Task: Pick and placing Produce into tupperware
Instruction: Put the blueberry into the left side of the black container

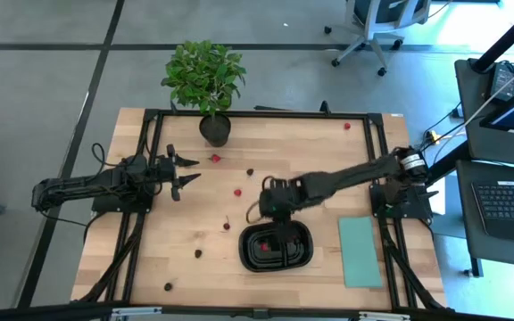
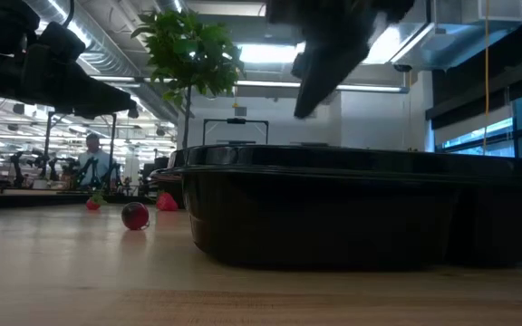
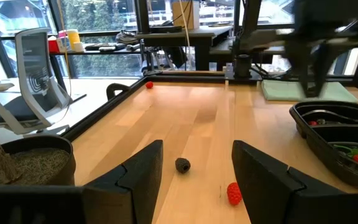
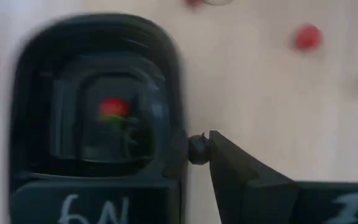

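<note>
Right gripper stretched in from the right, poised above the rim of the black oval plastic two-compartment container — fingers nearly closed on a small dark round berry. Inside the container, a red berry with green stem. Left gripper parked by the leafy green potted plant — fingers spread, empty. Scattered on the pale wooden table: tiny red and maroon berries. Beside the container, a flat pale teal rectangle.
</note>
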Controlling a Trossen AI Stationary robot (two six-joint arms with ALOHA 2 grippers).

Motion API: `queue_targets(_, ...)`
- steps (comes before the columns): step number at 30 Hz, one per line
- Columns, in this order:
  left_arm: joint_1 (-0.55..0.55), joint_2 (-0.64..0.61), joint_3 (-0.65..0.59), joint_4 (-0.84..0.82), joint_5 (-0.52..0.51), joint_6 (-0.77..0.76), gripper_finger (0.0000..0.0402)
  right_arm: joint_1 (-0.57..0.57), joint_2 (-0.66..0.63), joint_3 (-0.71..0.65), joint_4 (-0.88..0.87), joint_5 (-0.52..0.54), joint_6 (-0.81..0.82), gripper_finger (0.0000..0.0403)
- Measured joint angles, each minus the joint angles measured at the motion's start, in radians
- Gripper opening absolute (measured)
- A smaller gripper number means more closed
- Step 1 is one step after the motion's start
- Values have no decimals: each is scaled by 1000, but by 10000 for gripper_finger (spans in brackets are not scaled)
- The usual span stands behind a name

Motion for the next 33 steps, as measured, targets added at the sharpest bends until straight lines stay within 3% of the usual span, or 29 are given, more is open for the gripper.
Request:
queue_targets(11,0,0,0,0,0,-1,186,103,41,-18,59,-5,82,52)
queue_targets(20,0,0,0,0,0,-2,186,120,145,-18,128,-89,81,52)
queue_targets(33,0,0,0,0,0,-3,186,122,231,-18,133,-93,79,52)
